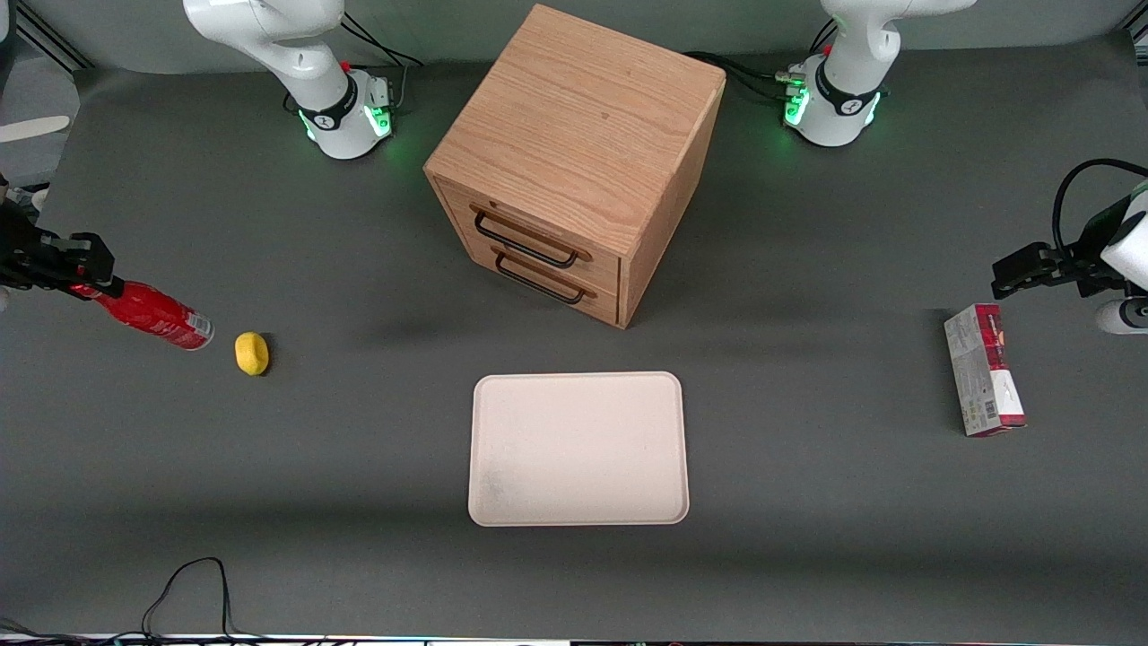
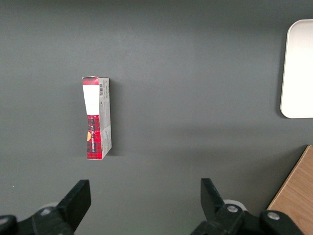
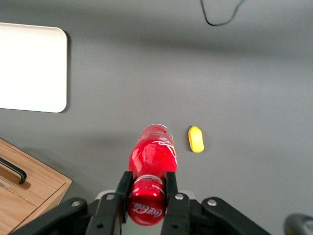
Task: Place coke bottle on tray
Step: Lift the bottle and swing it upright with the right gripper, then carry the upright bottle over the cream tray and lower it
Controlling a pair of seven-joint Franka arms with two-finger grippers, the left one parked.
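The coke bottle [image 1: 154,315], slim and red, hangs tilted above the table toward the working arm's end, its clear base pointing down toward the yellow lump. My gripper [image 1: 82,278] is shut on the bottle's red cap [image 3: 146,207]; both black fingers [image 3: 123,185] press against it. The bottle body [image 3: 152,151] stretches away from the jaws. The cream-white tray [image 1: 578,449] lies flat mid-table, in front of the wooden cabinet and nearer the front camera, well away from the bottle. A corner of the tray [image 3: 32,68] shows in the right wrist view.
A yellow lemon-like lump [image 1: 252,353] lies on the table just beside the bottle's base. A wooden two-drawer cabinet [image 1: 574,161] stands farther from the camera than the tray. A red-and-grey carton [image 1: 984,381] lies toward the parked arm's end. A black cable [image 1: 193,588] loops near the front edge.
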